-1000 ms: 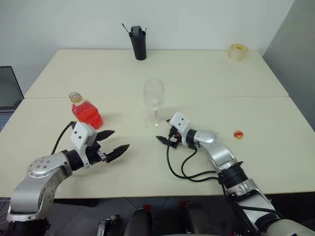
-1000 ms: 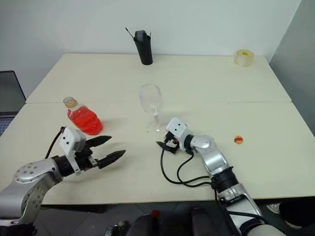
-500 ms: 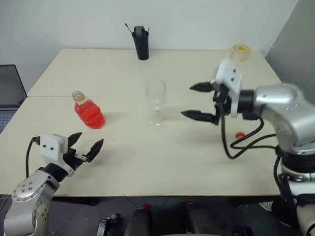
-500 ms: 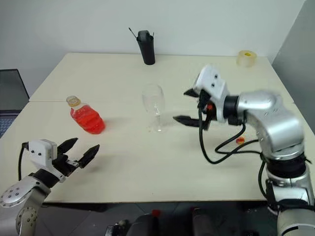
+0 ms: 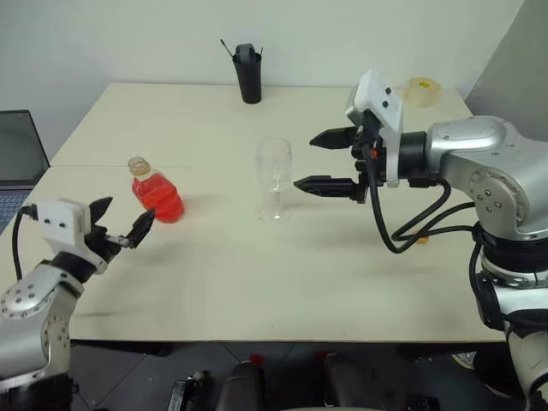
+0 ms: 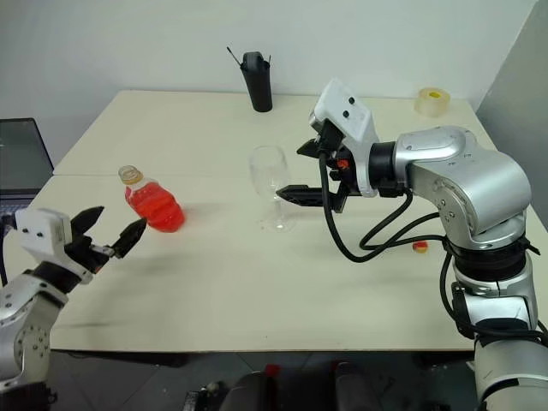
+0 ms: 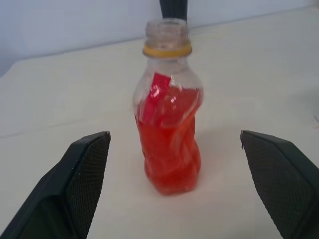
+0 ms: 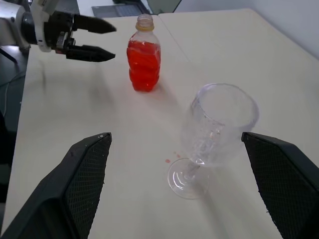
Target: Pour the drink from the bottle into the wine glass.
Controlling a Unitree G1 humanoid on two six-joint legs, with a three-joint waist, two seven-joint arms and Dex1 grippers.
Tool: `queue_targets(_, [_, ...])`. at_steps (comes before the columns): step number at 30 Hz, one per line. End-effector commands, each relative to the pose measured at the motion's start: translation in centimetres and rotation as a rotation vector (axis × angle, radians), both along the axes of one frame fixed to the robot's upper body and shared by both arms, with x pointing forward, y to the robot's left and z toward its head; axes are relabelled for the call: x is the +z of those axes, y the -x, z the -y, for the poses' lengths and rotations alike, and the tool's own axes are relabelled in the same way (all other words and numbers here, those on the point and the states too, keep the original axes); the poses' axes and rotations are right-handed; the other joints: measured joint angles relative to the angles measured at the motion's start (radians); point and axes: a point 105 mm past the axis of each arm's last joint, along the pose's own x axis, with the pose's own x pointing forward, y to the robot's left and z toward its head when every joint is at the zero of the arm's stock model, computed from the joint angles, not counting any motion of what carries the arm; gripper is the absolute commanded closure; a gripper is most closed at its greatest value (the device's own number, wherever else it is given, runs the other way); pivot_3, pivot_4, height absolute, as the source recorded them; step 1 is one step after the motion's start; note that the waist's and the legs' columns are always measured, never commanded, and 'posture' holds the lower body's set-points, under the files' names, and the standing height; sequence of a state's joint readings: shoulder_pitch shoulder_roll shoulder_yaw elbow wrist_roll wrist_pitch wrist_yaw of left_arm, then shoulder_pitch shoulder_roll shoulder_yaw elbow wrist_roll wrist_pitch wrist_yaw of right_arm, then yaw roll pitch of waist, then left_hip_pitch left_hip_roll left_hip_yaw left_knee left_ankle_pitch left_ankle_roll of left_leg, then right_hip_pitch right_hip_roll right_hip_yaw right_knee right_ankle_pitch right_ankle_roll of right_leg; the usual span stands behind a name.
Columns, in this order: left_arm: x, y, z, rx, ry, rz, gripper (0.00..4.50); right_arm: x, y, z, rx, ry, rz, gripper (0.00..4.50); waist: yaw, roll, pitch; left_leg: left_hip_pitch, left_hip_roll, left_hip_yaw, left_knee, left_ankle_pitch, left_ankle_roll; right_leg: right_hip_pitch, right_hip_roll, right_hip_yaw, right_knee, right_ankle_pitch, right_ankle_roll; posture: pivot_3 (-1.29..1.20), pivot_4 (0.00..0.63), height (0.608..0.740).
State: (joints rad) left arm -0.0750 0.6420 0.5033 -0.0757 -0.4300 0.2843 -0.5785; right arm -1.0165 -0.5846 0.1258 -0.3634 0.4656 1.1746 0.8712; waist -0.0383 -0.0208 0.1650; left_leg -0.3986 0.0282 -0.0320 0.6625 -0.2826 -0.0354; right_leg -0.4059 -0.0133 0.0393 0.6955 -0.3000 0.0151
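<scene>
Bottle (image 5: 155, 192) with red drink (image 7: 169, 144) stands uncapped, upright on the table (image 5: 257, 282), left of the wine glass (image 5: 273, 178), apart from it. Left gripper (image 5: 118, 227) just beside the bottle, jaws spread, empty. Right gripper (image 5: 330, 163) beside the glass, jaws wide, gripping nothing. Loose cap (image 6: 419, 247) lies further right.

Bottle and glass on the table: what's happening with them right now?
Nothing is held. The bottle of red drink stands uncapped on the table, the left gripper open just short of it. The empty wine glass stands mid-table, with the right gripper open in the air beside it. No pouring has begun.
</scene>
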Motion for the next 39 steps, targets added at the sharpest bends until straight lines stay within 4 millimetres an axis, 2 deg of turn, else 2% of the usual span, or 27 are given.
queue_targets(1, [0.6,-0.5,-0.2,-0.009,-0.039,0.011,0.0,1.1,0.4,0.0,0.008,0.0,0.049,0.03,0.0,0.0,0.0,0.0,0.0,0.001,0.0,0.0,0.0,0.0,0.0,0.0,0.0,0.0,0.0,0.0,0.15,0.74])
queue_targets(9, [-0.3,-2.8,1.2,-0.066,-0.011,-0.006,0.0,0.9,0.3,-0.3,-0.011,0.006,0.071,0.03,0.002,0.0,0.0,0.0,0.0,0.0,0.0,0.0,0.0,0.0,0.0,0.0,0.0,0.0,0.0,0.0,0.15,0.74])
queue_targets(18, [-1.0,-4.4,0.5,-0.028,-0.03,-0.004,0.0,0.7,0.1,-0.2,-0.041,0.012,0.079,0.03,0.002,0.0,0.0,-0.001,0.0,0.0,0.0,0.0,0.0,-0.001,0.0,0.0,0.0,0.0,0.0,0.0,0.15,0.74])
queue_targets(24, [-2.1,-5.9,0.9,-0.043,-0.012,-0.021,0.0,0.6,0.2,-0.2,-0.05,0.017,0.078,0.03,0.005,0.0,0.0,-0.001,0.0,0.0,0.0,0.0,0.0,-0.001,0.0,-0.001,0.001,0.0,0.0,0.0,0.15,0.74])
queue_targets(32, [-2.6,-7.9,1.8,-0.068,0.014,-0.005,0.0,0.4,0.0,0.0,-0.065,0.029,0.073,0.03,0.005,0.0,0.0,-0.001,-0.001,0.001,0.0,0.0,0.0,-0.001,0.0,-0.002,0.001,0.0,0.0,0.0,0.15,0.74])
queue_targets(39, [-3.0,-8.5,2.6,-0.091,0.022,0.001,0.0,1.4,1.6,-0.8,0.031,-0.035,0.087,0.03,0.005,0.0,0.0,-0.001,0.0,0.001,0.0,0.0,0.0,-0.002,0.0,-0.002,0.001,0.0,0.0,0.0,0.15,0.74])
